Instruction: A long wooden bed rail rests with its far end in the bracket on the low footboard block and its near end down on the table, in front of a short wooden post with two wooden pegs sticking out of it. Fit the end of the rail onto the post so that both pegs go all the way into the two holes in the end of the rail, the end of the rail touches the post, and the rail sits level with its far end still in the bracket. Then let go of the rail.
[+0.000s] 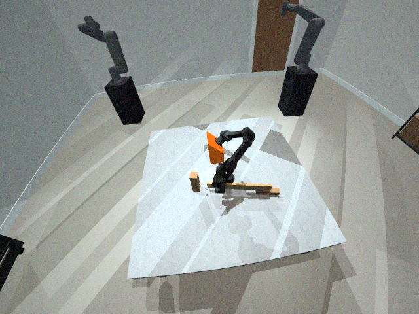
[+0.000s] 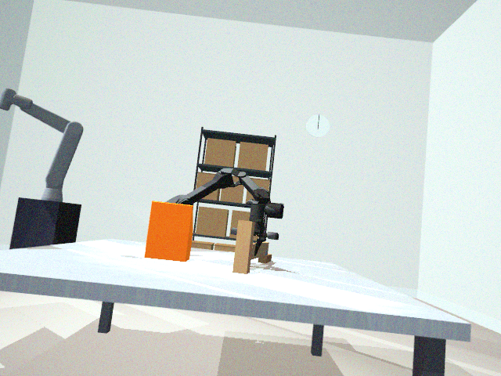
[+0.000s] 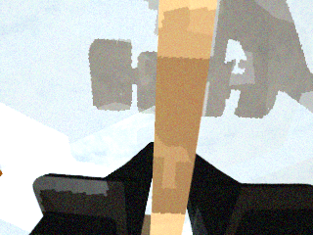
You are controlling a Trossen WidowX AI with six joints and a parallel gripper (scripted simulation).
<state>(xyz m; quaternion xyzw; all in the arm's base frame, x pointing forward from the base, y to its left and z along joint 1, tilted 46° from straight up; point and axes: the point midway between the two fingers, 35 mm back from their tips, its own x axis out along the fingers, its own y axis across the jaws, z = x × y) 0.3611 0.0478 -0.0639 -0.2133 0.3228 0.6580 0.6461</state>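
The long pale wooden rail (image 1: 250,185) (image 3: 181,98) runs between the post and the low footboard block (image 1: 274,191) (image 2: 264,258). Its far end is at the block; the fit in the bracket is too small to tell. Its near end appears raised off the table, with a gap between it and the upright post (image 1: 194,181) (image 2: 243,247). Small pegs show faintly on the post's rail side in the top view; the rail's holes are not visible. My gripper (image 1: 220,188) (image 3: 165,147) is shut on the rail near its post end, pointing down. In the exterior view the post hides most of the rail.
An orange block (image 1: 215,152) (image 2: 169,230) stands on the table (image 1: 169,236) (image 2: 101,272) beside my arm's base, behind the post and rail. Shadows fall across the table around the rail. Two other arms on black pedestals stand beyond the table.
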